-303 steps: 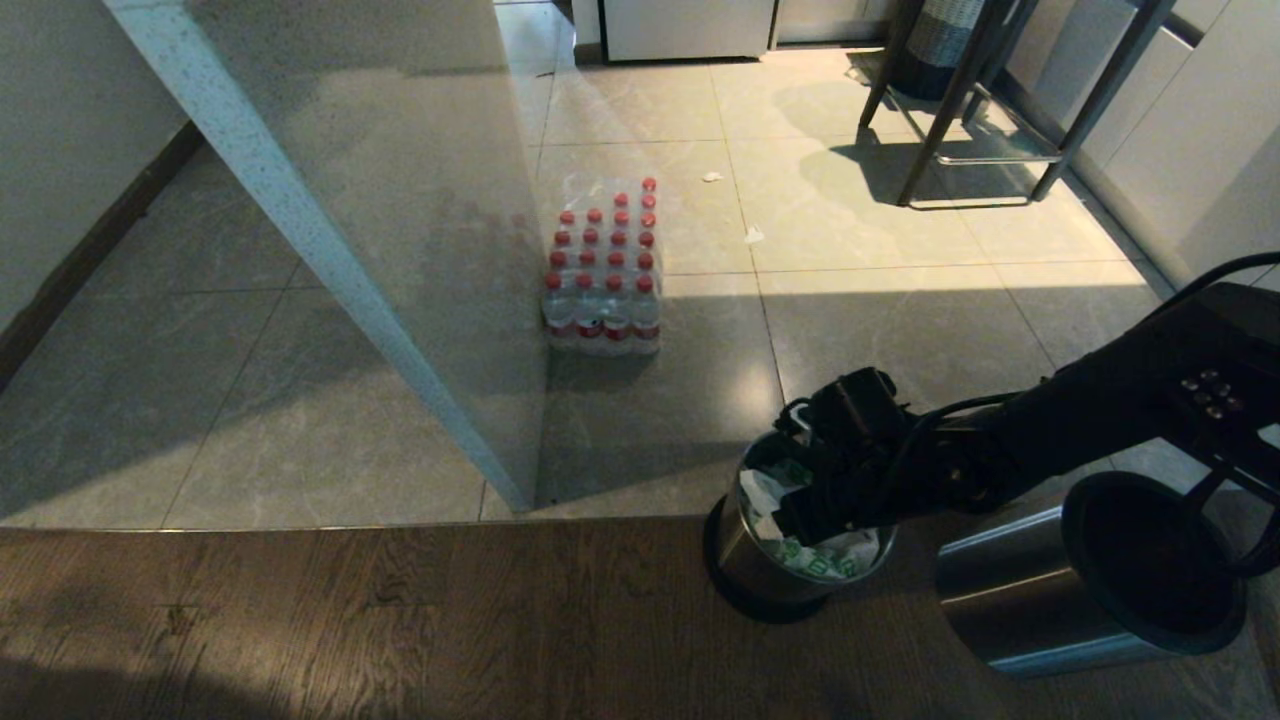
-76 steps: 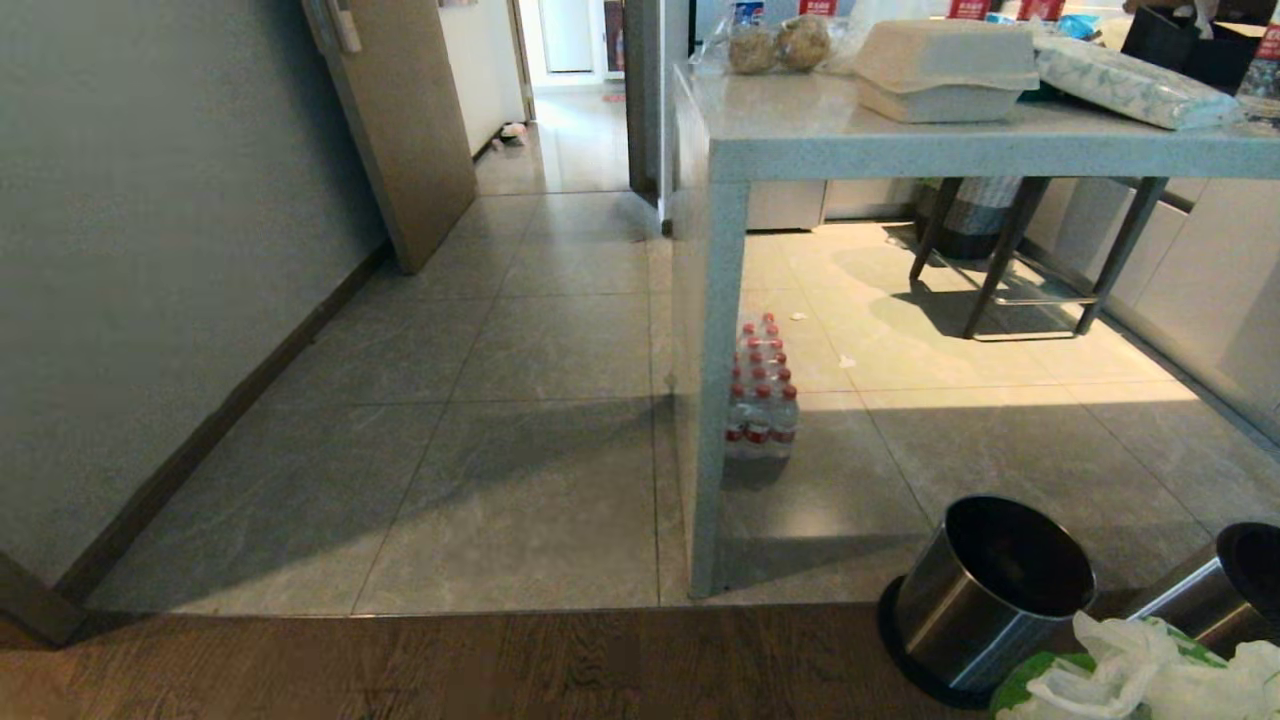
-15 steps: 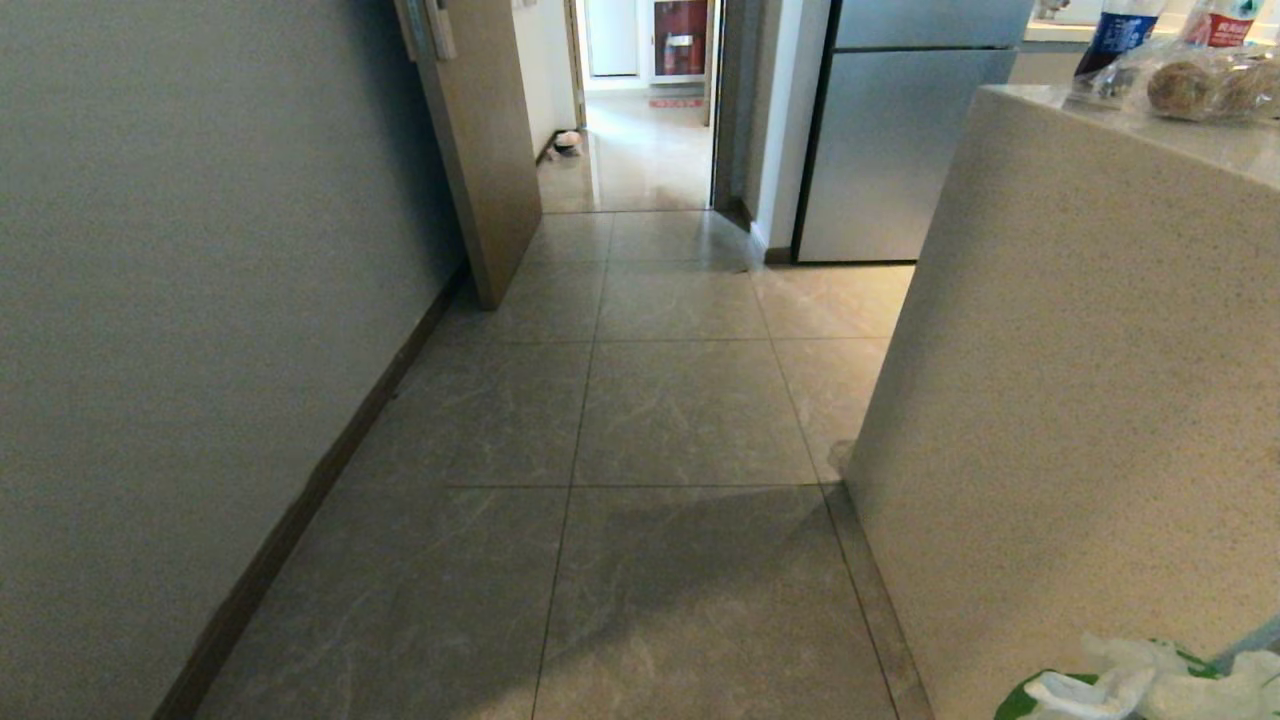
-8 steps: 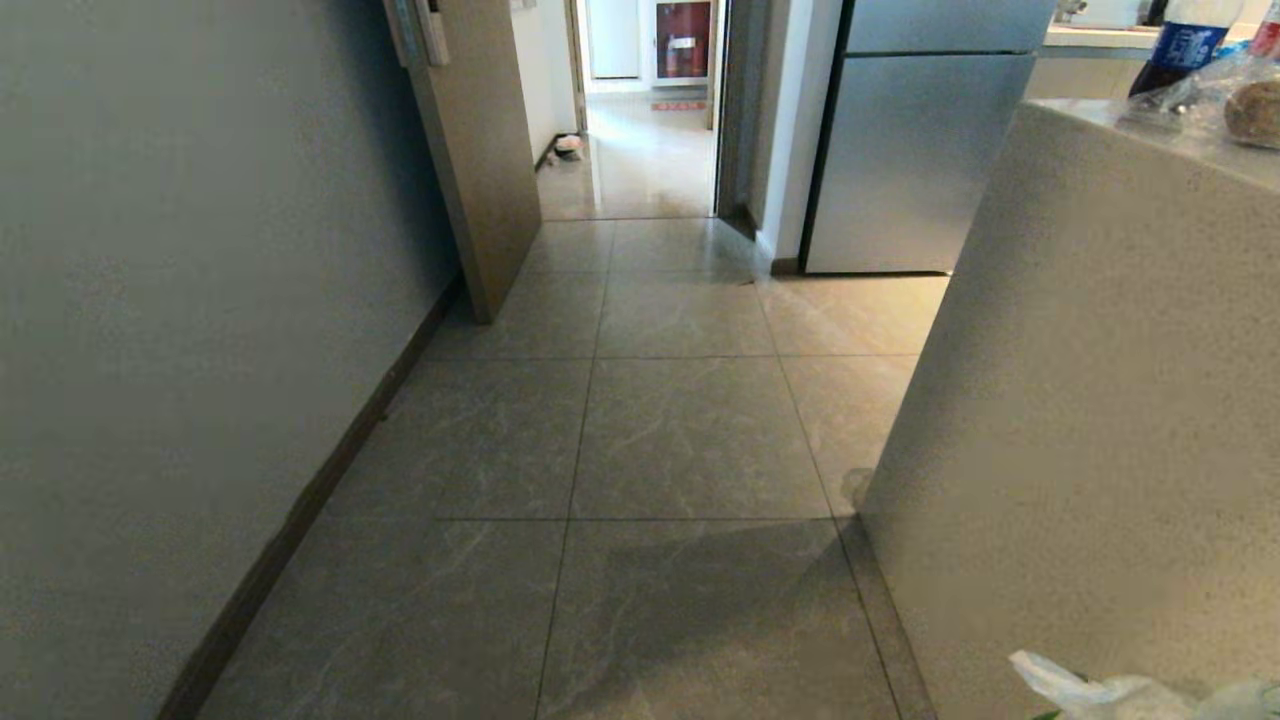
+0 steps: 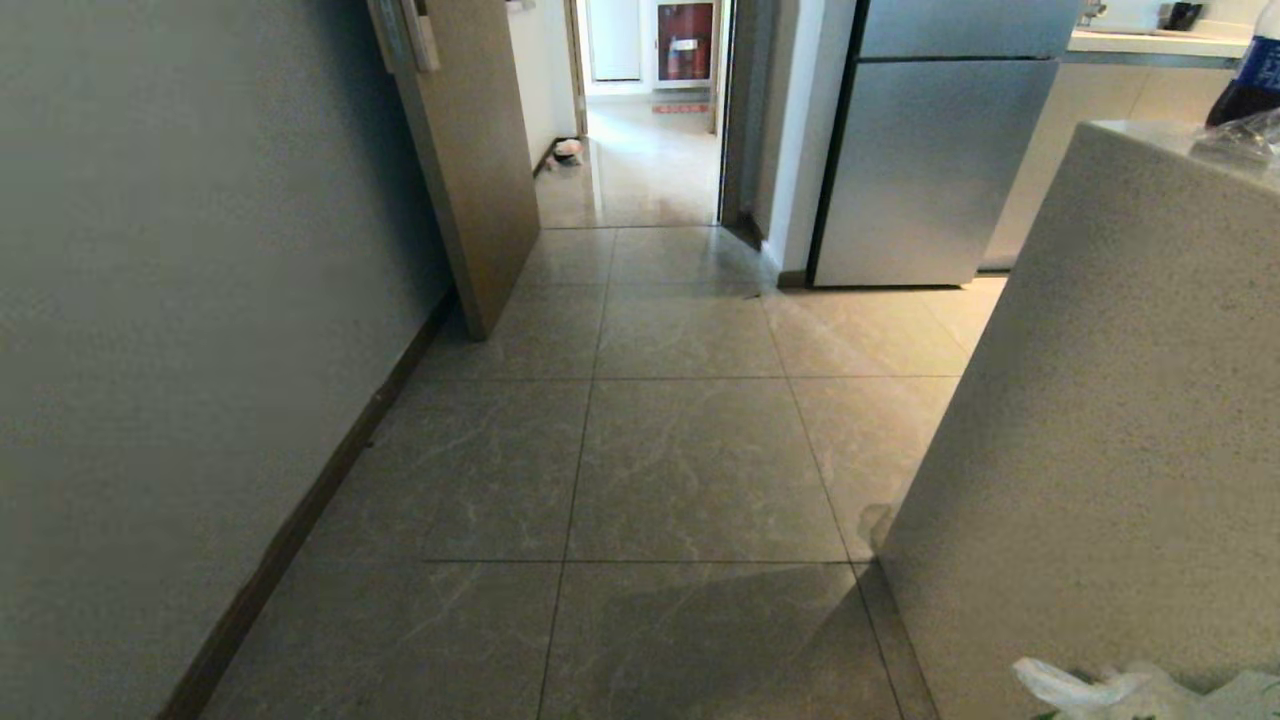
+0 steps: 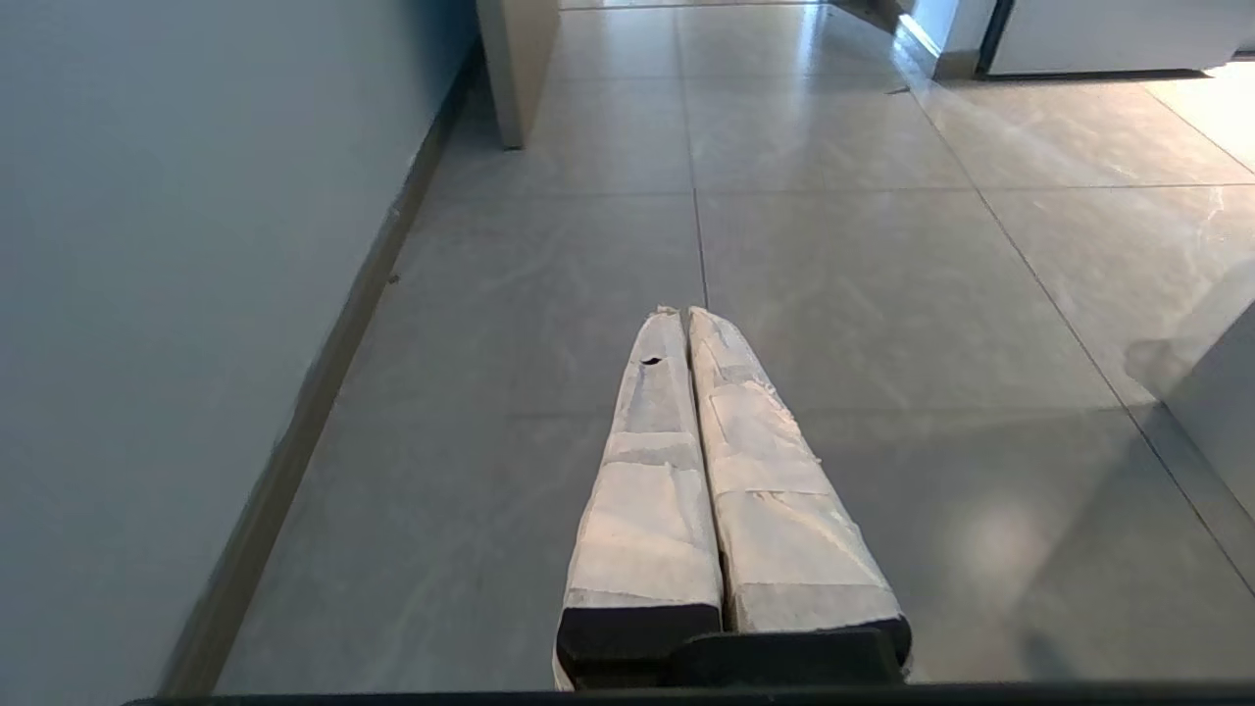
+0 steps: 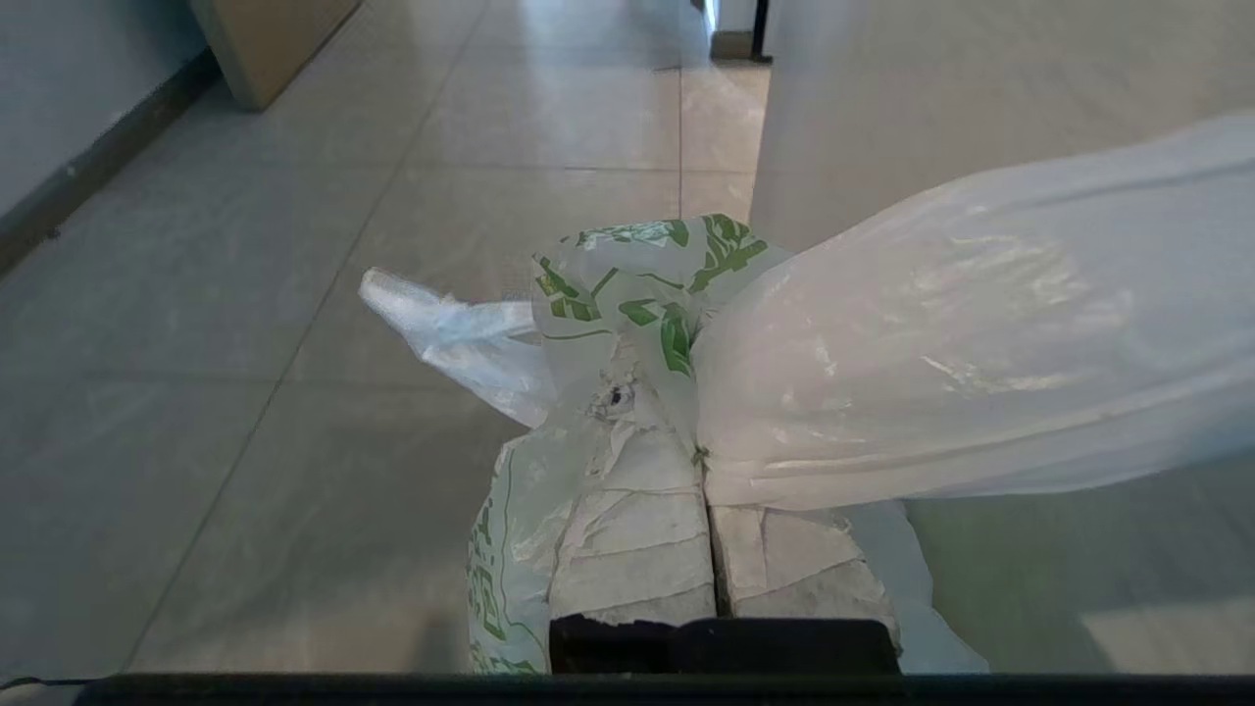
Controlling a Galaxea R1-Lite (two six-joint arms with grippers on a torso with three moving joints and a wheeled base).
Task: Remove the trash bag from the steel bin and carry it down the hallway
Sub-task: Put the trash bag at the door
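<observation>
Carry step: my right end effector (image 7: 701,431) pinches the trash bag (image 7: 882,373); left end effector (image 6: 686,319) pressed together, empty. Hallway (image 5: 640,440) ahead of both; next, I'd drive on, clearing the counter (image 5: 1110,400) beside the bag.

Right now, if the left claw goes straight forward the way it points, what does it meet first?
Probably nothing soon. The shut, empty left claw points along bare floor tiles of the hallway; the brown door stands further ahead, slightly aside. Depth is uncertain.
</observation>
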